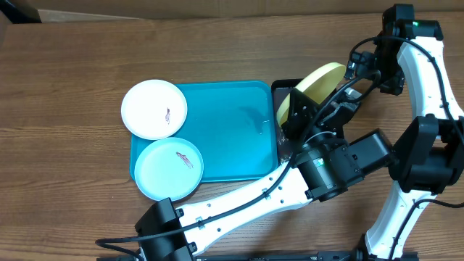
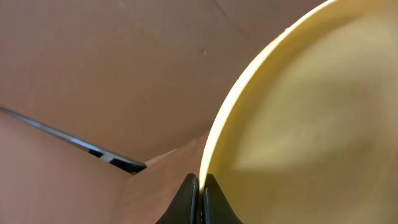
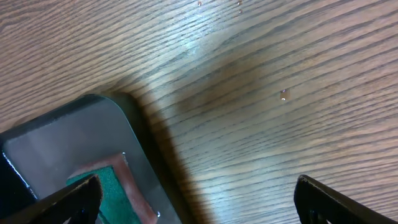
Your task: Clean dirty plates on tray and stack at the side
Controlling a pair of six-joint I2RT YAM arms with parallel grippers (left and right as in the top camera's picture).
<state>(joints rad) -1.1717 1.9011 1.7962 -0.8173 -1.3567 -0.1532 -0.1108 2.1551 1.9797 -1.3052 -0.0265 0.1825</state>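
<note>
The left end effector point(image 2: 200, 180) is pinching the rim of the yellow plate point(image 1: 313, 85), its fingers closed on it, holding it tilted above the black tray point(image 1: 284, 88). The right end effector point(image 3: 198, 186) is hanging wide open over the bench point(image 1: 72, 72) beside that tray's corner. The white plate point(image 1: 148, 107) and pale blue plate point(image 1: 165, 172), each red-smeared, are lying at the turquoise tray's point(image 1: 232, 130) left end, overhanging its rim.

Brown wood-grain table point(image 1: 72, 65). Lying flat on it: large turquoise tray point(image 1: 232, 130) near the middle, and a narrow black tray point(image 1: 283, 85) just beside its right edge, mostly hidden. Nearby, tiny specks point(image 3: 283, 94), perhaps droplets.
</note>
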